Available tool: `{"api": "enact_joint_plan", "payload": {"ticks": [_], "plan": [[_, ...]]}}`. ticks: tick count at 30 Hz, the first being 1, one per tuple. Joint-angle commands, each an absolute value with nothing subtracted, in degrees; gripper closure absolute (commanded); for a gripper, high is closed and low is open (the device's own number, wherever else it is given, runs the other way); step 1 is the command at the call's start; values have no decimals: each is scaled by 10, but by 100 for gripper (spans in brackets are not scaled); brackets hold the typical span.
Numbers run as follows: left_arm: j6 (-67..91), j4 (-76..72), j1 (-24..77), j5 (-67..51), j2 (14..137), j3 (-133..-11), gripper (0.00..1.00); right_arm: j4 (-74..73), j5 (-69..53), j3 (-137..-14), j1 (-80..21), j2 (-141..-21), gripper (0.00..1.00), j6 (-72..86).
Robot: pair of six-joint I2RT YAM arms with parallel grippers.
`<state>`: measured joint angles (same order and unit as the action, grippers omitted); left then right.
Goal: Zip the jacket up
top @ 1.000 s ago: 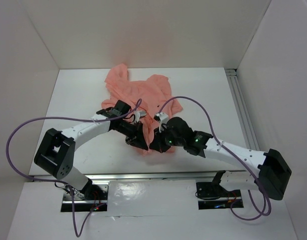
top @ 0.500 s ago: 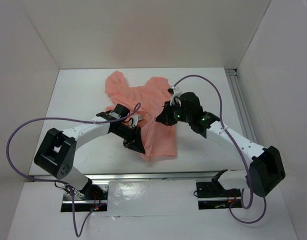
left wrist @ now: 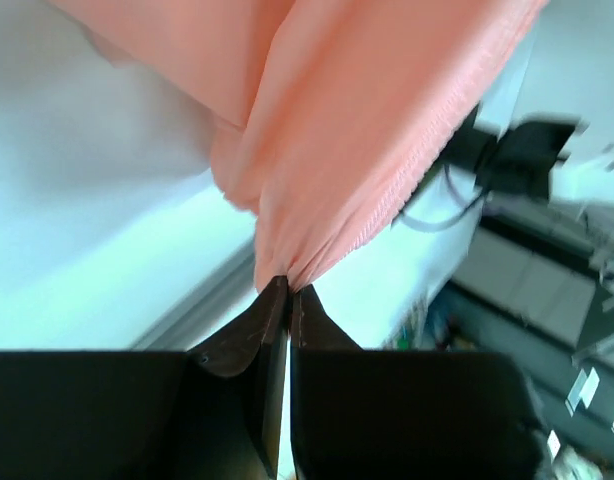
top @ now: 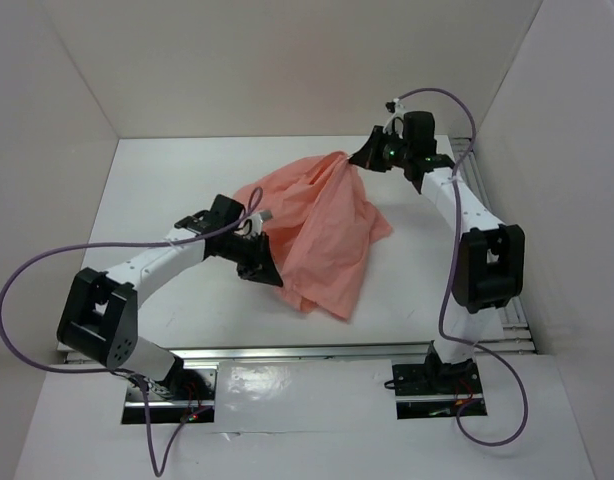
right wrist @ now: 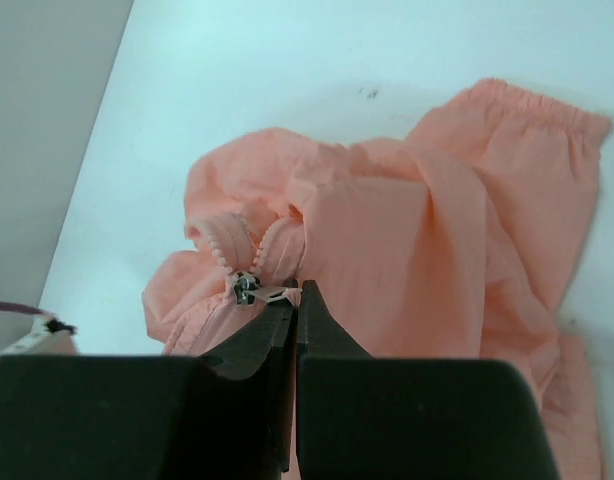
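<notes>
The salmon-pink jacket [top: 322, 230] hangs stretched between my two grippers over the white table. My left gripper [top: 274, 277] is shut on a bunched lower edge of the jacket [left wrist: 327, 170], its fingertips [left wrist: 289, 287] pinched together on the fabric. My right gripper [top: 355, 158] is raised at the far right and is shut on the pale zipper pull [right wrist: 275, 294]. The metal slider [right wrist: 244, 287] sits just left of its fingertips [right wrist: 295, 292]. Beyond the slider the two rows of zipper teeth [right wrist: 227, 250] lie apart. An elastic cuff [right wrist: 532, 105] lies at the upper right.
An aluminium rail [top: 484, 210] runs along the table's right side, close to the right arm. White walls close in the back and both sides. Purple cables [top: 47, 255] loop from both arms. A metal strip [top: 287, 352] marks the near table edge.
My right gripper has travelled from the near middle to the far right corner with the zipper pull, lifting and stretching the jacket. My left gripper has kept its hold on the lower edge, shifting slightly.
</notes>
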<state>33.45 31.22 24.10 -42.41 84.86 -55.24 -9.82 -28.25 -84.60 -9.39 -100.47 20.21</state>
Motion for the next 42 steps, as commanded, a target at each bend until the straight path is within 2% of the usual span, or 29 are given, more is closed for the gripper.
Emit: {"api": "enact_joint_plan", "payload": {"ticks": [1,7,14,18,21,25,31,34,37,38,41,42], "plan": [[330,396,210,-388,811,-574,100,-55,-270,-951,-46,-1035,100,207],[330,409,143,-359,774,-580,100,-98,-293,-1061,-12,-1112,100,207],[316,445,138,-347,769,-558,100,-141,-341,-1091,3,-1123,100,224],[326,426,149,-332,769,-522,100,-178,-311,-968,-53,-1036,100,200],[326,413,149,-332,788,-522,100,-219,-260,-849,-134,-965,100,187],[320,418,149,-339,798,-529,100,-235,-180,-702,-220,-887,100,232],[328,425,170,-371,792,-498,100,-297,-145,-673,-271,-832,100,250],[346,399,164,-368,792,-546,100,-279,-163,-730,-223,-820,100,250],[355,343,128,-401,850,-689,100,-313,-163,-918,-141,-895,100,222],[355,338,122,-419,873,-817,100,-331,-163,-1075,-122,-923,100,216],[326,399,115,-419,968,-1071,100,-386,-169,-1332,-68,-1031,100,210],[321,429,101,-412,991,-1251,100,-386,-177,-1441,-57,-1053,100,226]]}}
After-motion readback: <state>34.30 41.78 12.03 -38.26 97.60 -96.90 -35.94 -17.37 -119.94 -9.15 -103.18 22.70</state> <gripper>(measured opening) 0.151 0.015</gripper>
